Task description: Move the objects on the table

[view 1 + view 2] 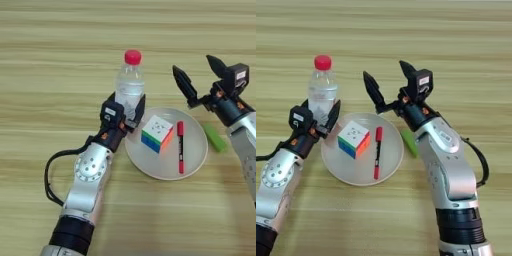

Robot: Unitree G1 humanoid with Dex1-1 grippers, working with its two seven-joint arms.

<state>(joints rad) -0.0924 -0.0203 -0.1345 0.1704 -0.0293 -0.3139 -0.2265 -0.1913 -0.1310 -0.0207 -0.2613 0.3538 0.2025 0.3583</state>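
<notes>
Beside the bottle [129, 85], a plate [195, 157] holds cube [157, 133] and marker [180, 146].

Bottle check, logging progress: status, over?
Left gripper fingers around bottle, upright beside plate. Right gripper open above plate. Cube, marker on plate.

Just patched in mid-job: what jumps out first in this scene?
The left gripper is closed around the base of the clear plastic bottle with a red cap, upright just left of the round white plate. On the plate lie the multicoloured puzzle cube and a red marker; the right gripper hovers open beyond.
</notes>
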